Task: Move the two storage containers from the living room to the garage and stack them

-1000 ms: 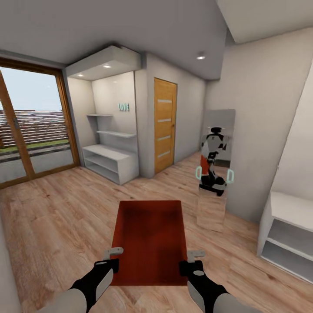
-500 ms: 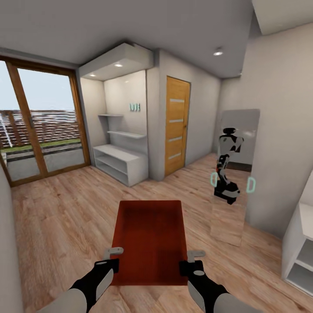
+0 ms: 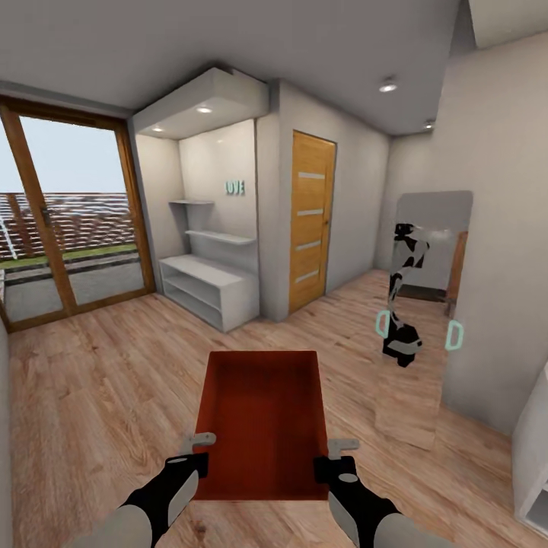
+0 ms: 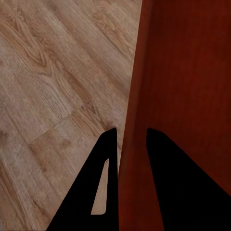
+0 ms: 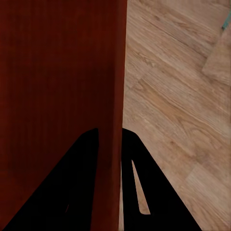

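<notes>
Head camera looks forward and down over the storage container (image 3: 262, 415); both wrist cameras view its walls close up

Red-orange open-topped storage container (image 3: 262, 422) held level above the wood-plank floor, side walls gripped

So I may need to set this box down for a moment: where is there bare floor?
Open wood floor lies between the glass door and the white shelf unit. It is tighter by the mirror. Both grippers clamp the box.
</notes>
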### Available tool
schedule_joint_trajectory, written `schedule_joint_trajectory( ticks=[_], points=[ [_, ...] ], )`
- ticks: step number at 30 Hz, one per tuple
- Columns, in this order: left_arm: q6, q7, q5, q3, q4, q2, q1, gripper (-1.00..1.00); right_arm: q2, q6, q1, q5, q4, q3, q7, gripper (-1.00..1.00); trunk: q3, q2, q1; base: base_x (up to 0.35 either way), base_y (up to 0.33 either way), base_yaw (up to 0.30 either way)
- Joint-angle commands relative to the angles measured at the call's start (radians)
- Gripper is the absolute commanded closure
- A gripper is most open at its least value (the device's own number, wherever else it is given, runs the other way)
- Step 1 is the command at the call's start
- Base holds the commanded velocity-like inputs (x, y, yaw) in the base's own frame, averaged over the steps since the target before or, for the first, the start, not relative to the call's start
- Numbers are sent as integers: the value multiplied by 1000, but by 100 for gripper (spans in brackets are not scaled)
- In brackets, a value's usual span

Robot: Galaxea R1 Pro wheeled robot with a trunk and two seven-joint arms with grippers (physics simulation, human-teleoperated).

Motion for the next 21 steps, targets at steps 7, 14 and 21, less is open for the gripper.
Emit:
schedule_joint_trajectory(
  ticks=[7,14,21],
  points=[
    [9,11,-6,16,-4,54,-1,100,-1,-5,-1,-8,0,-24,-6,100,-1,-1,1,322,0,0],
    [9,11,-6,16,-4,54,0,100,-1,-6,-1,-8,0,-24,-6,100,-1,-1,1,323,0,0],
    [9,11,-6,16,-4,54,0,100,-1,-1,-1,-8,0,-24,-6,100,-1,-1,1,323,0,0]
  ],
)
